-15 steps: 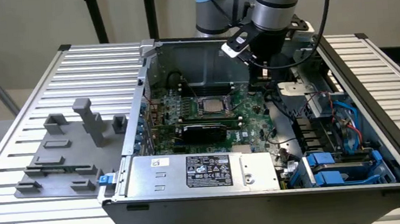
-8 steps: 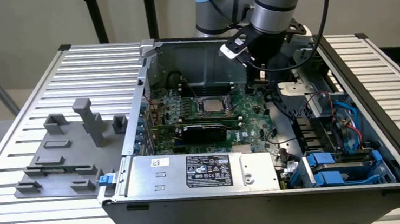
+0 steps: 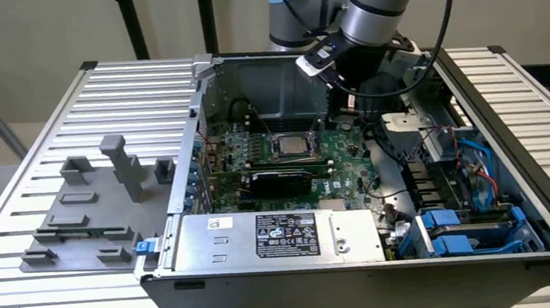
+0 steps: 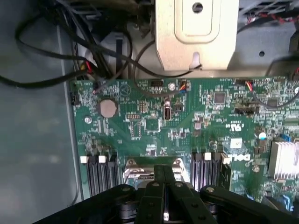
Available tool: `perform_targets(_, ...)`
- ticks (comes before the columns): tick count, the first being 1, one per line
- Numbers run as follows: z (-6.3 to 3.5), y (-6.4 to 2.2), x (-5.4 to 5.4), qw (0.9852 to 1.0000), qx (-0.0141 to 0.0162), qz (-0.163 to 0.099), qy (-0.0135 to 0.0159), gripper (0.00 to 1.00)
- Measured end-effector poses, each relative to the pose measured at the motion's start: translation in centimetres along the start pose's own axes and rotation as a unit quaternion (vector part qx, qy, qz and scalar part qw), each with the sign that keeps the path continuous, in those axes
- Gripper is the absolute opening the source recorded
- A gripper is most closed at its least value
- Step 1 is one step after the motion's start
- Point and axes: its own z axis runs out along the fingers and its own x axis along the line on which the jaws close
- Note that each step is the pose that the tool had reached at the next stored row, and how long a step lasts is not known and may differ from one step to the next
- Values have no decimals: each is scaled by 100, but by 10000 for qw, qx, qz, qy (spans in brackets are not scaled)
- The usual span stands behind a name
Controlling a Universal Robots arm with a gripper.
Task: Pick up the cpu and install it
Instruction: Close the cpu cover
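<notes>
One ribbed grey metal counter (image 3: 70, 90) carries one open dark grey computer case (image 3: 367, 288). One silver robot arm (image 3: 377, 3) leans in over its far end. Inside lie one green motherboard (image 3: 347, 155) and one silver box with a black label (image 3: 282, 237). The single cpu (image 3: 291, 146), a small pale silver square with a lighter rim, sits flat mid-board inside the socket frame. The black end effector (image 4: 164, 175) has its fingers pressed together, gripping nothing.

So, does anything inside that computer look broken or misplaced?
Nothing stands out. The green circuit board looks intact, cables lie loose along its edge but none look torn, and the shut gripper hovers above it.
</notes>
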Motion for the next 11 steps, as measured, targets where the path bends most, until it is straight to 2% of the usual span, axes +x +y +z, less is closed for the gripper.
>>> perform_targets(3,13,-48,-3,9999,158,2,-9,11)
perform_targets(5,26,-93,-5,9997,245,4,-13,11)
perform_targets(8,53,-177,-10,9994,344,5,-18,11)
perform_targets(11,91,-288,-16,9992,411,6,-21,11)
